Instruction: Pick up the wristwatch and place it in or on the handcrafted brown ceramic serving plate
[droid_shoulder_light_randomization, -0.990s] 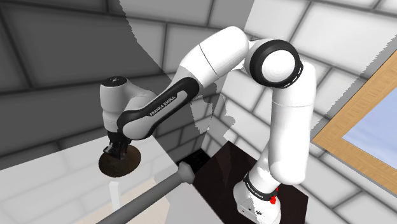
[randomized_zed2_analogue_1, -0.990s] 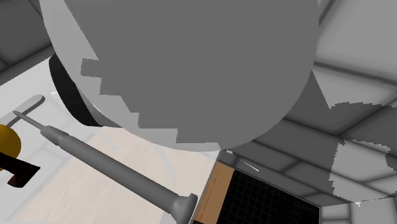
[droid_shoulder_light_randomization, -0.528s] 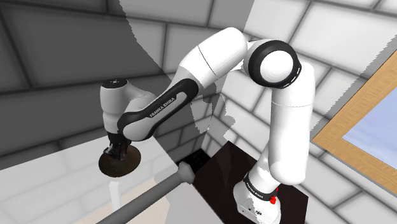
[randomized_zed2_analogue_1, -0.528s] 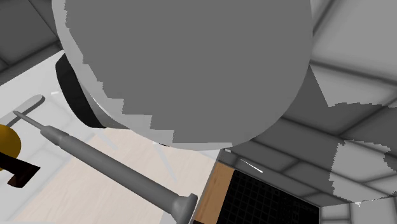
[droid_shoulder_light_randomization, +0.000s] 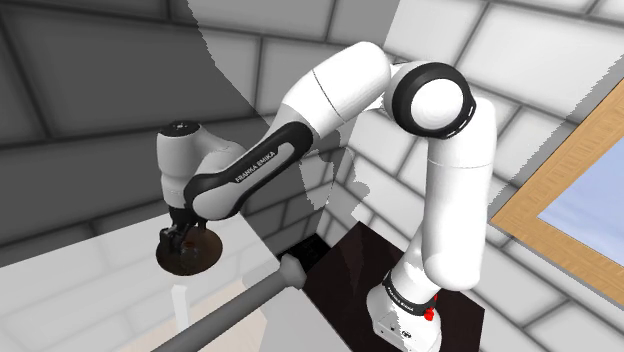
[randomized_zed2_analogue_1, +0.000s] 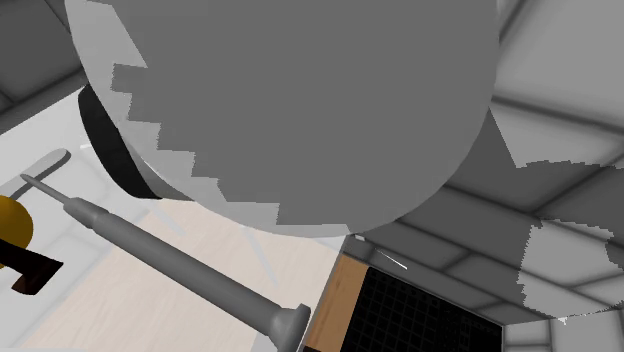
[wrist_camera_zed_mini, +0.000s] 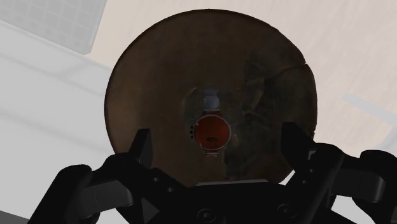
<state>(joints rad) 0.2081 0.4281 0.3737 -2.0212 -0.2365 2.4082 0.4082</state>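
Note:
The wristwatch (wrist_camera_zed_mini: 212, 129), with a round red-brown face and a pale strap, lies flat in the middle of the round brown plate (wrist_camera_zed_mini: 153, 83). In the wrist view my gripper (wrist_camera_zed_mini: 217, 145) hangs just above it, open, and its black fingers (wrist_camera_zed_mini: 141, 150) stand apart on either side of the watch without touching it. In the shoulder view the gripper (droid_shoulder_light_randomization: 179, 238) points straight down over the plate (droid_shoulder_light_randomization: 206, 256), which sits on the pale work surface at that view's left.
A long grey rod (droid_shoulder_light_randomization: 238, 306) with a thick collar lies across the surface near the stand (droid_shoulder_light_randomization: 340, 268); it shows as well in the second exterior view (randomized_zed2_analogue_1: 170, 266). A large grey arm part (randomized_zed2_analogue_1: 290, 100) blocks much of that view. A yellow object (randomized_zed2_analogue_1: 12, 226) sits at its left edge.
The fingers, shut on the watch before, have spread apart. The watch now rests free on the plate. The arm has barely moved.

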